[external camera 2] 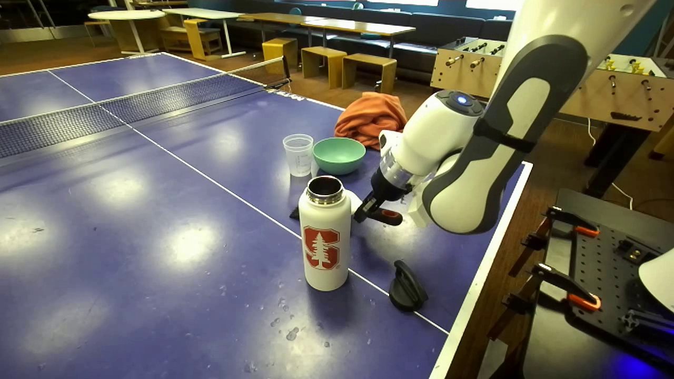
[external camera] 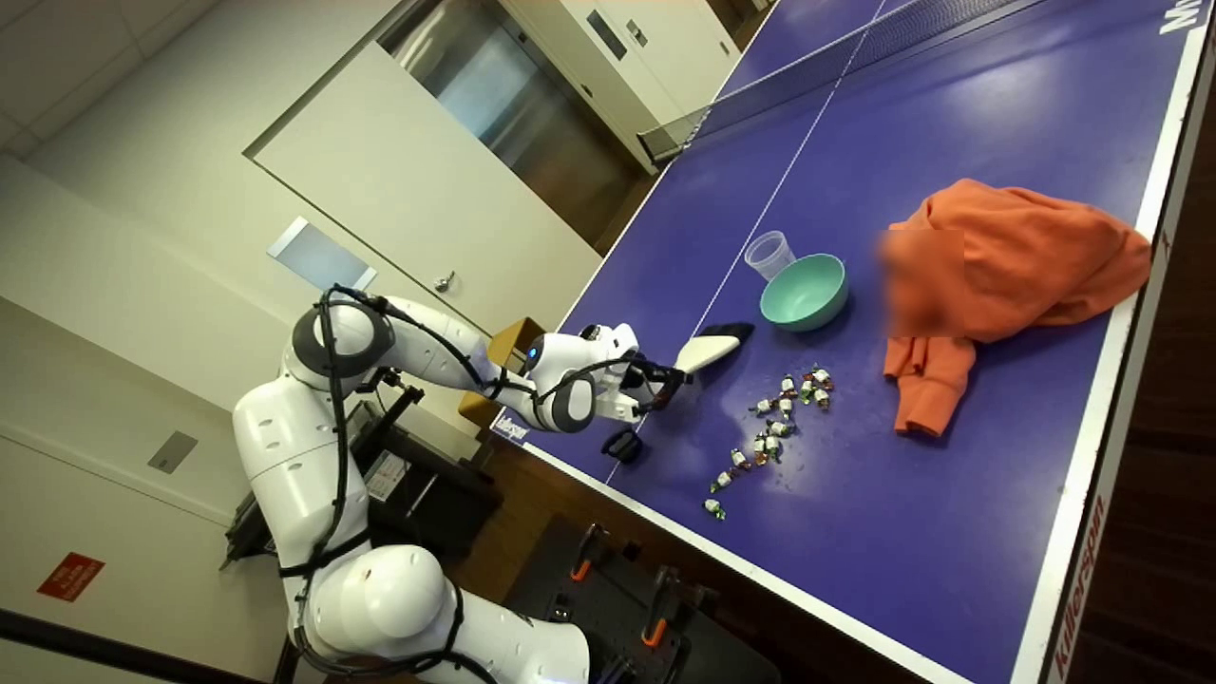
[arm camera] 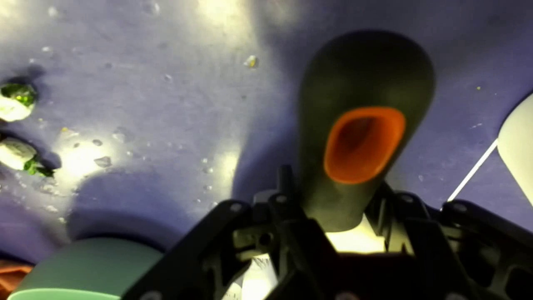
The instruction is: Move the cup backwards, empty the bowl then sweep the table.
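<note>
The fingers (arm camera: 287, 216) are spread partway, clasped around the dark handle of a brush (external camera: 708, 352), its pale head reaching out over the table (external camera: 950, 532); whether the black bristles touch down, I can't tell. Past it the teal bowl (external camera: 805, 293) sits upright on the table, and the cup (external camera 2: 298, 155), see-through and standing upright, is just beside it. Wrapped candies (external camera: 779, 429) lie strewn near the bowl.
</note>
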`<state>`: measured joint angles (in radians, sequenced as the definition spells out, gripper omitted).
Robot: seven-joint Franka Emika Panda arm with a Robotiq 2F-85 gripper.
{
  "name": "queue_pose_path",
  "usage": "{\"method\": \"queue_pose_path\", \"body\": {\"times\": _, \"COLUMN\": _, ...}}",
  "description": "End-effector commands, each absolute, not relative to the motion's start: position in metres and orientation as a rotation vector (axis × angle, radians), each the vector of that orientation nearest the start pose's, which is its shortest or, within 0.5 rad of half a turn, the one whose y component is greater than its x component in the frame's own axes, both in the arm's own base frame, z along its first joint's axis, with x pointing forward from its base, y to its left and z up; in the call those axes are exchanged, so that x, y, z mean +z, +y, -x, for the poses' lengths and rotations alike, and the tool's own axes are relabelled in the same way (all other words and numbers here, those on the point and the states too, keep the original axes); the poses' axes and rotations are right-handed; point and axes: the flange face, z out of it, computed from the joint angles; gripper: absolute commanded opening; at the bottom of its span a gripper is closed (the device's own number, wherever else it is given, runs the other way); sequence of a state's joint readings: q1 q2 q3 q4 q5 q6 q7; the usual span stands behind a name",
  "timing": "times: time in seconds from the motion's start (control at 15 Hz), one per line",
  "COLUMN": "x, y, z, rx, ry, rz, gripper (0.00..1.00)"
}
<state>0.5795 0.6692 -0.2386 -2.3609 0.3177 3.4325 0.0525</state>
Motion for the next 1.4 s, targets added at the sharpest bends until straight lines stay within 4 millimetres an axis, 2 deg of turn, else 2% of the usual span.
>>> {"method": "queue_pose_path", "body": {"times": 0.0, "x": 0.138, "y": 0.117, "z": -0.485, "rx": -0.678, "ry": -0.264, "rz": 3.154, "gripper": 0.18}}
{"method": "queue_pose_path", "body": {"times": 0.27, "x": 0.151, "y": 0.107, "z": -0.489, "rx": -0.607, "ry": -0.563, "rz": 3.171, "gripper": 0.18}}
{"method": "queue_pose_path", "body": {"times": 0.33, "x": 0.159, "y": 0.113, "z": -0.482, "rx": -0.588, "ry": -0.644, "rz": 3.161, "gripper": 0.18}}
{"method": "queue_pose_path", "body": {"times": 0.47, "x": 0.168, "y": 0.111, "z": -0.481, "rx": -0.551, "ry": -0.779, "rz": 3.153, "gripper": 0.18}}
{"method": "queue_pose_path", "body": {"times": 0.73, "x": 0.186, "y": 0.11, "z": -0.487, "rx": -0.518, "ry": -0.929, "rz": 3.134, "gripper": 0.18}}
{"method": "queue_pose_path", "body": {"times": 0.93, "x": 0.19, "y": 0.116, "z": -0.485, "rx": -0.5, "ry": -0.969, "rz": 3.118, "gripper": 0.18}}
{"method": "queue_pose_path", "body": {"times": 1.0, "x": 0.19, "y": 0.118, "z": -0.483, "rx": -0.486, "ry": -0.966, "rz": 3.116, "gripper": 0.68}}
{"method": "queue_pose_path", "body": {"times": 1.07, "x": 0.182, "y": 0.113, "z": -0.483, "rx": -0.503, "ry": -0.941, "rz": 3.118, "gripper": 0.69}}
{"method": "queue_pose_path", "body": {"times": 1.33, "x": 0.168, "y": 0.105, "z": -0.454, "rx": -0.611, "ry": -0.81, "rz": 3.078, "gripper": 0.98}}
